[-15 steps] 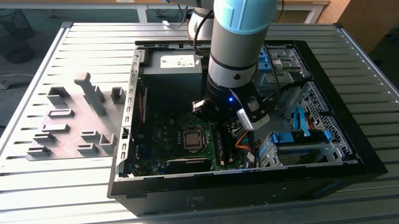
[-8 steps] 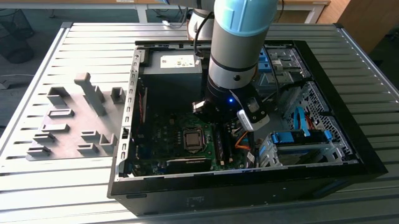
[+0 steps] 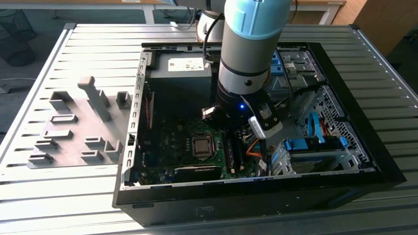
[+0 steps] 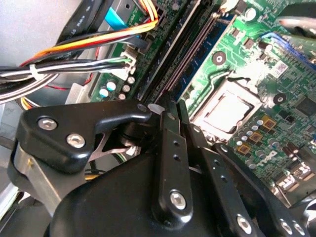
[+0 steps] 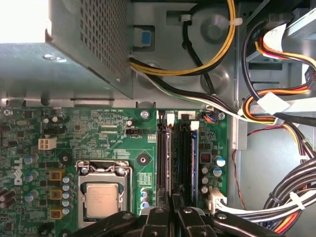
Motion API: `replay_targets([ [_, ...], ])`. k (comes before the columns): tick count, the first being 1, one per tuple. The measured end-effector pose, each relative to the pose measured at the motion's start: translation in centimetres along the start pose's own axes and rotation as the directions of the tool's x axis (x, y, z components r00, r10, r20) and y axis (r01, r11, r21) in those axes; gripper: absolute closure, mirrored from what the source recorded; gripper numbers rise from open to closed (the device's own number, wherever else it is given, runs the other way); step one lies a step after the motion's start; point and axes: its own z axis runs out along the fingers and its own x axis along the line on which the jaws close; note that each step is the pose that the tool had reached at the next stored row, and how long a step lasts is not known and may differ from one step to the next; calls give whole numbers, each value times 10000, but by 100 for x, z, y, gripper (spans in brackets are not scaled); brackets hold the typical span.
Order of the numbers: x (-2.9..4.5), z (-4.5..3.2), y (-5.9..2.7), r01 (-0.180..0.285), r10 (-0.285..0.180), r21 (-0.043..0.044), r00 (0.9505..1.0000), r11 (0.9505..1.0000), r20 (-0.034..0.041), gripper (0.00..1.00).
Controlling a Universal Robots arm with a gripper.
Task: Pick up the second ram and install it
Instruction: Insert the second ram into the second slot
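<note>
In the first wrist view my gripper hangs over the black memory slots of the green motherboard. Its two fingers stand close together. A thin pale edge, the second ram seen edge-on, runs along one slot and ends between the fingertips. It stands upright in that slot. Two slots over, another blue-green stick sits seated, and it also shows in the second wrist view. There the gripper has its black fingers pressed nearly together above the slots.
The open computer case lies on a slatted metal table, with my arm reaching down into it. A grey holder plate with blocks lies at the exterior view's left. Cable bundles and the processor socket flank the slots.
</note>
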Motion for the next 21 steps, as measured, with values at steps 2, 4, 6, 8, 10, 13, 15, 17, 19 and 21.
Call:
replay_targets([
  [2, 0, -1, -1, 0, 0, 6, 10000, 10000, 0, 86],
  [4, 0, 0, -1, 0, 0, 6, 10000, 10000, 0, 86],
  [6, 0, 0, -2, 0, 0, 7, 10000, 10000, 0, 86],
  [8, 0, 0, -2, 0, 0, 6, 10000, 10000, 0, 86],
  [10, 0, 0, -2, -1, 1, 7, 10000, 10000, 0, 86],
  [13, 0, 0, -2, 0, 0, 6, 10000, 10000, 0, 86],
  [15, 0, 0, -2, -1, 1, 7, 10000, 10000, 0, 86],
  [17, 0, 0, -2, -1, 1, 7, 10000, 10000, 0, 86],
  [19, 0, 0, -2, -1, 1, 6, 10000, 10000, 0, 86],
  [21, -1, 0, -2, -7, 7, 6, 10000, 10000, 0, 86],
])
